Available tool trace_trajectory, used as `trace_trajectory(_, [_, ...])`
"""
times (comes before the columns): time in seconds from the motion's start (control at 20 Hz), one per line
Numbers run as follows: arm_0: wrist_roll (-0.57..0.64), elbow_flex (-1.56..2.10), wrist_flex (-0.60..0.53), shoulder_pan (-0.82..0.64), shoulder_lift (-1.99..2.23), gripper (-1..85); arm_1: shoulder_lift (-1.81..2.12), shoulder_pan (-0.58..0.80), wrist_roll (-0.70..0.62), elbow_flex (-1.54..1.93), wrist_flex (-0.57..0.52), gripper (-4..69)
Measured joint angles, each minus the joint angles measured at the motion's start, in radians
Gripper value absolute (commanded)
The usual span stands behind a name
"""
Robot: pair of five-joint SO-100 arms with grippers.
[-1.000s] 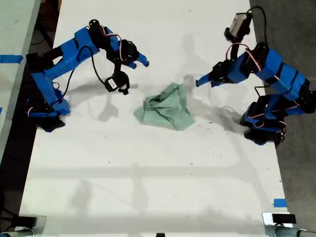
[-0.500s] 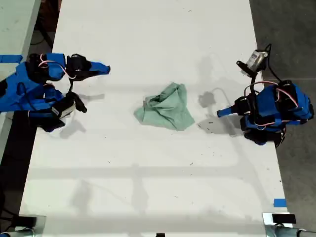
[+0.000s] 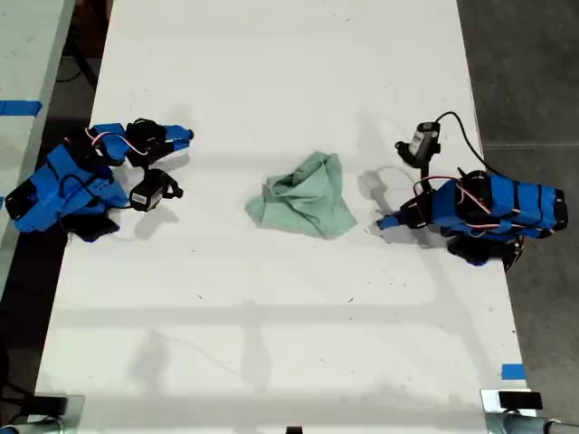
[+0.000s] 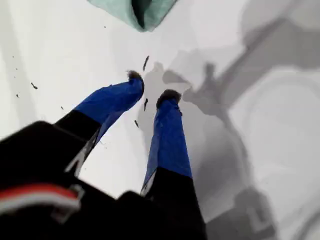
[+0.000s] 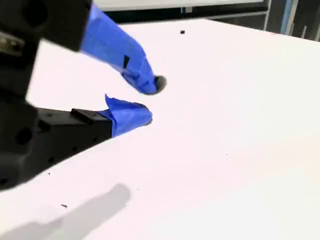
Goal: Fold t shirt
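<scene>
The t shirt [image 3: 308,197] is a pale mint-green cloth lying crumpled in a heap at the middle of the white table [image 3: 271,344]. My first gripper [image 3: 384,221] rests low on the table at the exterior view's right, pointing at the t shirt from a short way off. Its blue fingers [image 4: 112,100] stand slightly open with nothing between them, and a corner of the t shirt [image 4: 137,10] lies just ahead. My second gripper [image 3: 185,136] lies folded back at the exterior view's left, well away from the cloth. It is open by a narrow gap [image 5: 150,99] over bare table.
Both blue arms are folded down near their bases at the table's two sides in the exterior view. A strip of blue tape [image 3: 512,372] marks the near right corner there. A second pale table [image 3: 23,54] with blue tape stands beyond the left edge.
Both arms have drawn back from the t shirt and folded down toward their bases. The cloth has not moved.
</scene>
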Motion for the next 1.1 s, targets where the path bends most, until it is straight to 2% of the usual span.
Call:
trace_trajectory(0.25, [-0.107, 0.0, 0.071, -0.018, 0.002, 3.5, 0.002, 0.008, 0.028, 0.002, 0.0, 9.8])
trace_trajectory(0.45, [-0.11, 0.0, 0.074, -0.058, 0.002, 4.8, 0.002, 0.008, -0.012, 0.002, 0.0, 9.3])
trace_trajectory(0.6, [-0.107, 0.0, 0.074, -0.077, 0.002, 3.2, 0.002, 0.008, -0.15, 0.002, 0.0, 7.6])
trace_trajectory(1.1, [-0.104, 0.0, 0.074, -0.101, 0.002, 0.5, 0.002, 0.009, -0.164, 0.002, 0.0, 6.7])
